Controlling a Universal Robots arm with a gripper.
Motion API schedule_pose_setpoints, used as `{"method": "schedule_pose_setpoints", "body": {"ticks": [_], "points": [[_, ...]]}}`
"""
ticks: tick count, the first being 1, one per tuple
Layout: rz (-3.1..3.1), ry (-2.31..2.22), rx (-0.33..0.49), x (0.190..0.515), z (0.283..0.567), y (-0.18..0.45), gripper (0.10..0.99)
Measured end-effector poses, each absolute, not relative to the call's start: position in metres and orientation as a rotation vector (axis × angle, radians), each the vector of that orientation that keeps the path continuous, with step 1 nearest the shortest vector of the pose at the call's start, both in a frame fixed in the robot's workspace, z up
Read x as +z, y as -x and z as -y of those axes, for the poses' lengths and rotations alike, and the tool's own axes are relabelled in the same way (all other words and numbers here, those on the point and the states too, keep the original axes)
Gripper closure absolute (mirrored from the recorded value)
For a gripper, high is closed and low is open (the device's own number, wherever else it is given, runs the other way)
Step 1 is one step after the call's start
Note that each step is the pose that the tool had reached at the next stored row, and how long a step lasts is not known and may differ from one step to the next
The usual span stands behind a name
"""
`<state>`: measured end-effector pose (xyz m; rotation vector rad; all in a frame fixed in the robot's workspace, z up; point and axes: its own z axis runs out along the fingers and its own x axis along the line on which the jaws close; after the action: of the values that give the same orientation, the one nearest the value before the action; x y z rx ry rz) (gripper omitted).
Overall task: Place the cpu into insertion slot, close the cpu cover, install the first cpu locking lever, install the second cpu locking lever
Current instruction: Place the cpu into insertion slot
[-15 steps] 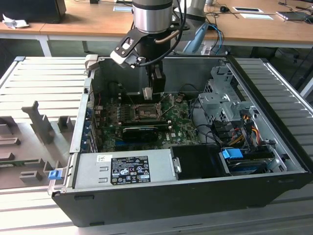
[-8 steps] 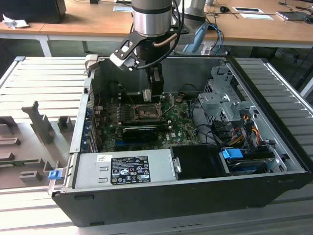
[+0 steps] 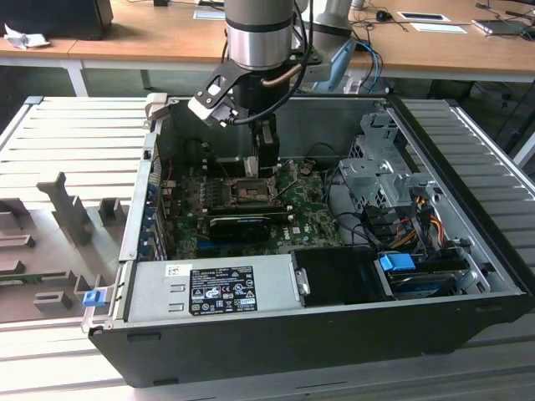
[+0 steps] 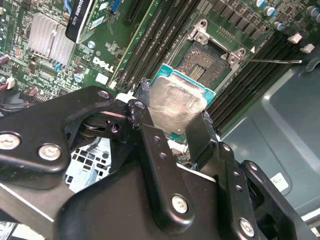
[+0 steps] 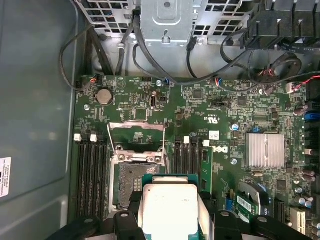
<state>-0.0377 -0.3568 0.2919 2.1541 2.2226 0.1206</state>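
**Chip's in the claw, socket's wide open: this is the bit to take slow**

So the gripper (image 4: 171, 120) has its two black fingers (image 4: 150, 145) pinched in on opposite edges of the cpu (image 4: 180, 97). They're closed just to the chip's width, with nothing else in there. The chip sits flat-ish between them with its smeary silver top facing up. It's up in the air over the green motherboard (image 5: 225, 115), right by the insertion slot (image 5: 131, 184) but not seated. In the exterior view the arm hangs down inside the open pc case (image 3: 468, 276), over the socket area.

The cpu cover (image 5: 136, 131) is flipped open on the side of the slot away from the chip, so the dark pin field is bare. A thin metal lever (image 4: 275, 61) sticks out to one side, clear of the opening.

My take on doing this well:
- Square the chip's edges to the socket rim before going down. It looks a touch rotated and off-centre to me, though camera angle could be fooling me.
- Keep it level; a tilted corner on those pins is the real risk.
- Lower gently, don't push.
- Fingers are close to the memory slots (image 5: 90, 175), so watch the clearance.
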Motion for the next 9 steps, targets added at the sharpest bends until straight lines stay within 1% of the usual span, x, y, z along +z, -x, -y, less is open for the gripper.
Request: {"method": "schedule_pose_setpoints", "body": {"ticks": [9], "points": [[-2.222, -2.154, 0.121, 0.28, 0.357, 0.043, 0.557]]}}
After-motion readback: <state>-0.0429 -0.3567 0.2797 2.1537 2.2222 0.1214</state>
